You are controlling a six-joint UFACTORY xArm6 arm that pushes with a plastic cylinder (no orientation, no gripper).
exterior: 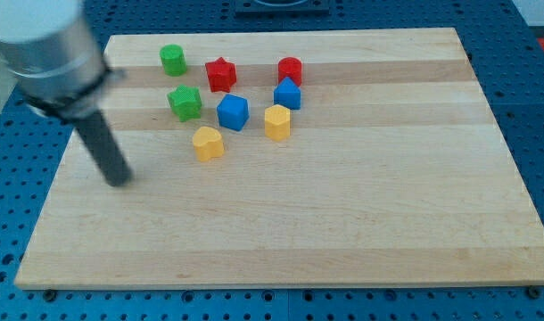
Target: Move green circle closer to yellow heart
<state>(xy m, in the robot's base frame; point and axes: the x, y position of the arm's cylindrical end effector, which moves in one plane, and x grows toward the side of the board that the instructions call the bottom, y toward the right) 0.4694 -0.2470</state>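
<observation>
i see my tip point(120, 181) resting on the worktop point(343, 223) at the view's left, well apart from every block and below-left of the cluster. the rod rises from it up and to the view's left into a blurred grey body at the top-left corner. there are no fingers on this arm, only the rod, so nothing is apart, together or clamped.

the green circle point(172, 60) stands near the view's top, at the left end of the cluster. just below it, slightly right, is the green star point(185, 102). the yellow heart point(207, 142) sits lowest of the group, below and a little right of the green star, so the star lies roughly between circle and heart. circle and heart are apart, not touching.

to the right of the green circle is the red star point(220, 74), and further right the red cylinder point(290, 69). just beneath the red cylinder, touching or nearly touching it, is a blue block point(287, 94) whose shape i cannot make out exactly. the blue cube point(232, 112) sits between the green star and the yellow hexagon point(277, 122), up and right of the heart.

my tip is nearest the yellow heart and the green star, yet clear of both, to their left.
</observation>
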